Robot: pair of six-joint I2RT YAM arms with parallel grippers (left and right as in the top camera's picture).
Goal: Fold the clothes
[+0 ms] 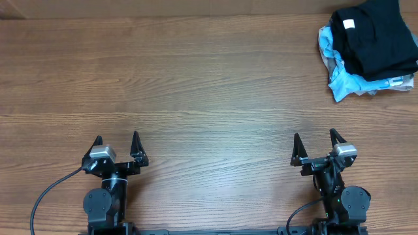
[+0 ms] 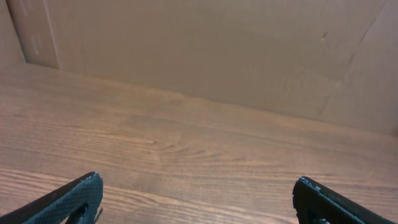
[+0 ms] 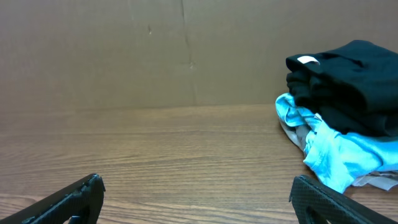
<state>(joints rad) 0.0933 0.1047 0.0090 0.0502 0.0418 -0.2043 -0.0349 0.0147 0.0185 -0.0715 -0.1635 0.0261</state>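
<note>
Wooden table [image 1: 196, 78], seen from above. Near edge, left: left gripper [image 1: 117, 140], fingers spread wide and empty, with only bare wood in front of it. Near edge, right: right gripper [image 1: 315, 138], likewise spread and holding nothing. Far right corner: pile of clothes [image 1: 369, 49], well apart from both grippers. A folded black garment [image 3: 348, 81] with a white tag [image 3: 306, 60] lies on a crumpled light-blue garment [image 3: 329, 149]. A pale cloth [image 3: 373, 180] shows beneath.

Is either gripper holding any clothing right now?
No, the left gripper and right gripper sit open and empty, apart from the clothes pile.
</note>
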